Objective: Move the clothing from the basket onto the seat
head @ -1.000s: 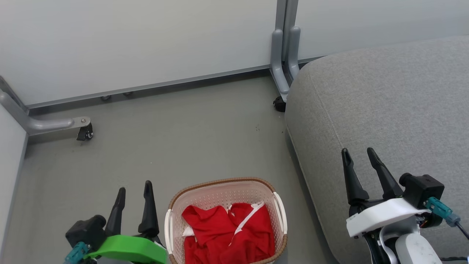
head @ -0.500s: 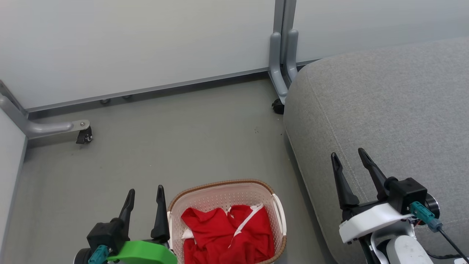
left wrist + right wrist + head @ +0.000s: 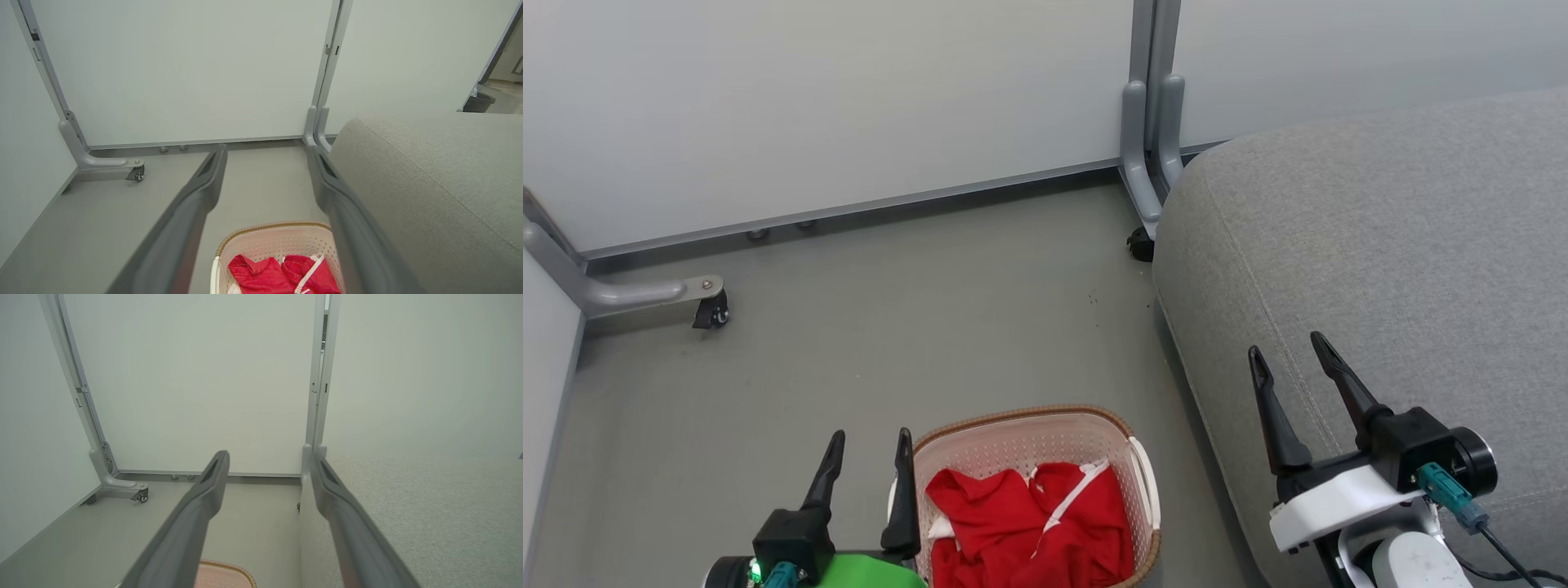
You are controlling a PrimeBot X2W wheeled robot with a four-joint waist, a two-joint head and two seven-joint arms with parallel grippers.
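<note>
Red clothing (image 3: 1029, 527) with white trim lies crumpled in the cream basket (image 3: 1021, 425), which stands on the floor at the bottom middle of the head view. The left wrist view looks down on the clothing (image 3: 282, 275) inside the basket (image 3: 269, 241). My left gripper (image 3: 870, 449) is open and empty, its right finger at the basket's left rim. The grey seat (image 3: 1405, 261) fills the right side, and my right gripper (image 3: 1286, 359) hovers open over its front left part. In the right wrist view the seat (image 3: 429, 514) lies to the right and the basket (image 3: 222, 575) rim peeks in below.
White partition panels (image 3: 833, 98) on grey wheeled legs (image 3: 645, 290) close off the back and left. A grey post foot (image 3: 1143, 163) stands by the seat's far corner. Bare grey floor (image 3: 915, 318) stretches beyond the basket. A dark bin (image 3: 478, 102) sits far right in the left wrist view.
My left gripper has shifted right, up to the basket's left rim. The right gripper has drifted left over the seat. The camera has tilted a little.
</note>
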